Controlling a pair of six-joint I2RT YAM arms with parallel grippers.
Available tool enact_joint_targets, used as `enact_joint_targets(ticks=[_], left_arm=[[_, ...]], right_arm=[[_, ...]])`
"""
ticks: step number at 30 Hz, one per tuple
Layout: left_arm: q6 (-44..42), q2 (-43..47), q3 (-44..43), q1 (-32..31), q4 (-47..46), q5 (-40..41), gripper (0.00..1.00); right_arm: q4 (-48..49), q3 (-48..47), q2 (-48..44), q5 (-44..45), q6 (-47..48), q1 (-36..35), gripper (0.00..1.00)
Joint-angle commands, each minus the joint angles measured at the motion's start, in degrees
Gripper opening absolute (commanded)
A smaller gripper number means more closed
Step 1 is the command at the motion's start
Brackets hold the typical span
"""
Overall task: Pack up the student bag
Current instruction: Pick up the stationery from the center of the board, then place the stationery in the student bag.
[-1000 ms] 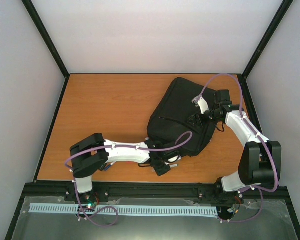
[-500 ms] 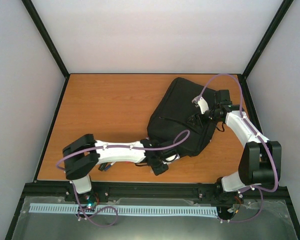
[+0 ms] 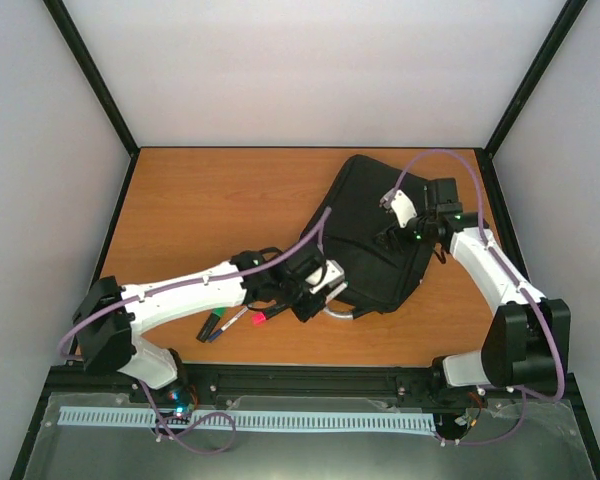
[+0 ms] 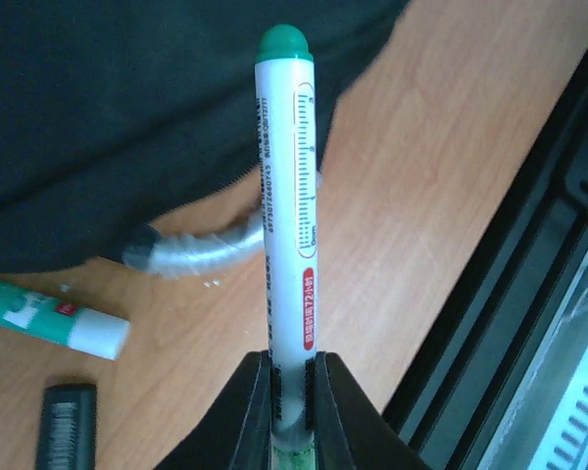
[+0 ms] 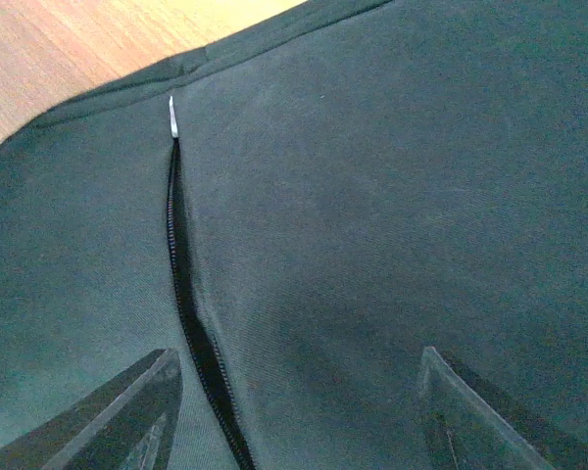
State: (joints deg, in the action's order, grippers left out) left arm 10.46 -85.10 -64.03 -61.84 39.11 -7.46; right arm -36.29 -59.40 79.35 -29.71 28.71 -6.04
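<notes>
The student bag (image 3: 365, 235), a large black backpack, lies at the right middle of the table, its grey loop handle (image 3: 340, 312) toward the front edge. My left gripper (image 3: 315, 292) is at the bag's near-left edge. In the left wrist view it (image 4: 292, 370) is shut on a white marker with a green cap (image 4: 284, 186), which points over the handle (image 4: 191, 253) and the bag's edge (image 4: 118, 108). My right gripper (image 3: 395, 235) hovers open and empty over the bag (image 5: 392, 196), beside an open zip slit (image 5: 181, 294) with its metal pull (image 5: 172, 117).
Three loose pens lie on the table left of the bag: green (image 3: 213, 326), blue (image 3: 232, 320), red (image 3: 261, 316). A green-and-white marker (image 4: 54, 318) and a black object (image 4: 69, 421) lie near my left gripper. The black front rail (image 4: 529, 294) is close on the right.
My left arm swung its elbow left and the gripper moved up from the front edge toward the bag, uncovering the pens. The right gripper stayed nearly in place over the bag.
</notes>
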Motion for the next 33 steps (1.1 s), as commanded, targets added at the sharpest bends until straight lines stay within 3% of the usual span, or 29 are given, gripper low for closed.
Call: enact_joint_targets(ticks=[1, 8, 20, 27, 33], left_arm=[[2.7, 0.7, -2.3, 4.3, -4.7, -6.3, 0.05], [8.0, -7.6, -4.2, 12.4, -16.5, -12.4, 0.03], [11.1, -19.6, -8.5, 15.1, -21.5, -14.7, 0.03], [11.9, -24.4, -12.2, 15.1, -20.1, -14.7, 0.03], [12.0, -27.0, -15.5, 15.2, -18.4, -14.4, 0.03]], right_arm=[[2.1, 1.0, -0.3, 8.6, 1.6, -3.8, 0.67], [2.1, 1.0, 3.1, 13.4, 2.9, -9.0, 0.59], [3.5, 1.3, 5.4, 23.2, 3.1, -13.9, 0.56], [5.5, 1.0, 4.8, 28.6, 1.5, -14.2, 0.21], [7.1, 1.9, 0.2, 26.5, 1.0, -14.3, 0.06]])
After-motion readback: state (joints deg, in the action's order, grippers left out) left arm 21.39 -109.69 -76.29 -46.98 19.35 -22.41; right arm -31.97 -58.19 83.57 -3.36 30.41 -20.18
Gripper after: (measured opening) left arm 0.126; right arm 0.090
